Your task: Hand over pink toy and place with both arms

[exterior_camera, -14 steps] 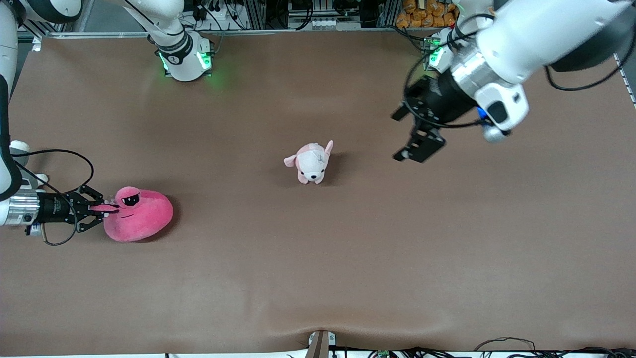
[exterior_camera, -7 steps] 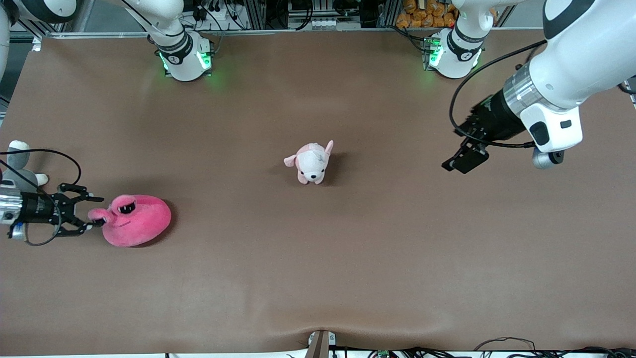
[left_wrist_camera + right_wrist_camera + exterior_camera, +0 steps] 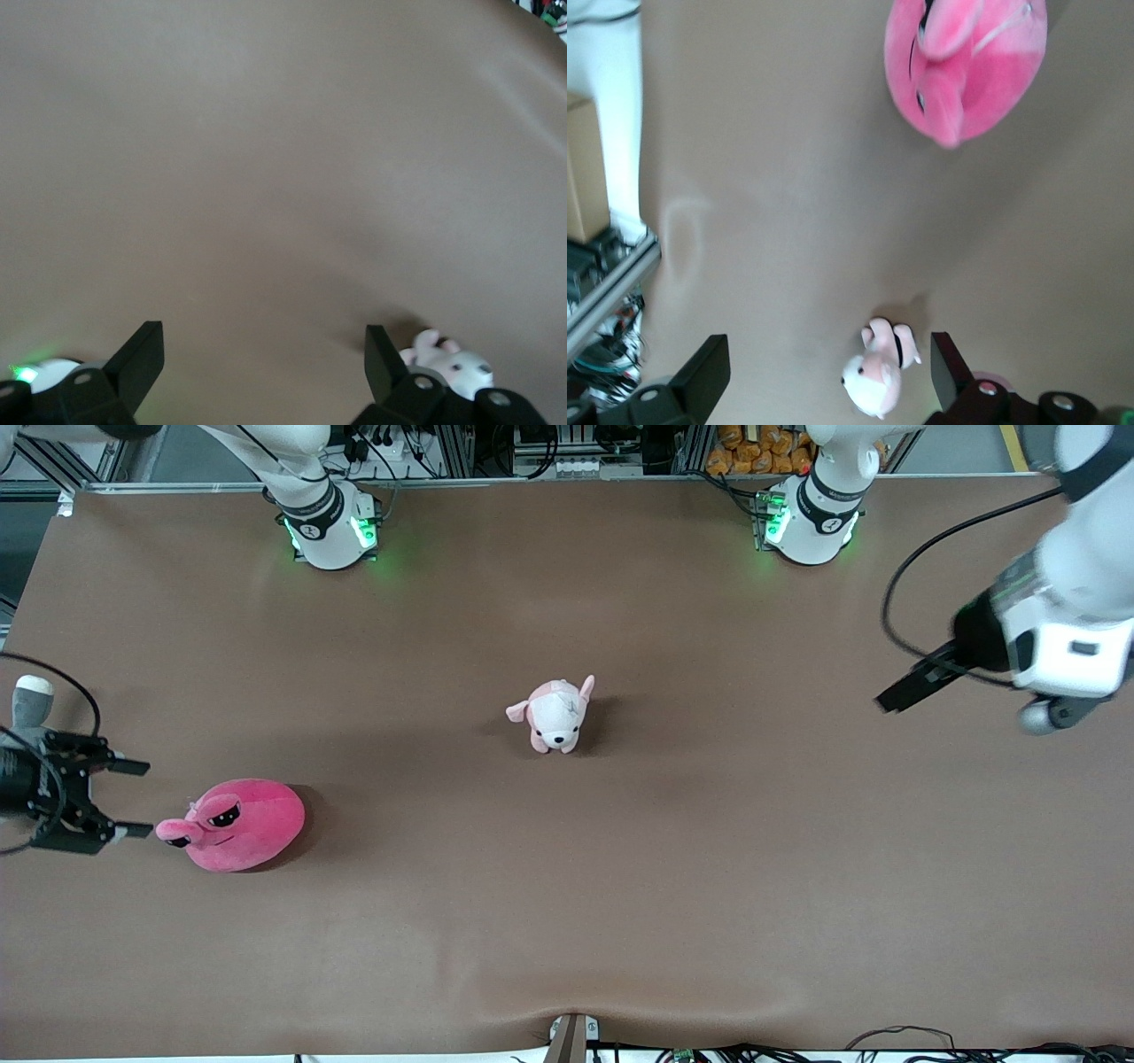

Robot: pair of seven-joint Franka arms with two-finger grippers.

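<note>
Right end effector (image 3: 124,797): fingers spread wide, nothing between them, high over the right arm's end of the tabletop (image 3: 567,886). One fingertip only looks close to the snout of the pink toy (image 3: 235,836) in the front view, being high above it, with no contact visible. The arm above the wrist is cut off by the frame edge; only black linkage and a loop of cable show.

The pink toy lies on the tabletop at the right arm's end, nearer the front camera than the puppy plush (image 3: 555,714). Its half-lidded eyes face the end effector. In the right wrist view the pink toy (image 3: 966,66) is partly cut off by the frame edge.

Left end effector (image 3: 912,684): up in the air over the left arm's end of the tabletop, blurred in the front view, its fingers reading as one dark shape there. The left wrist view shows both fingers (image 3: 142,359) apart and empty, with bare tabletop between them.

The puppy plush stands near mid-tabletop, well apart from both end effectors, half hidden in the left wrist view.
</note>
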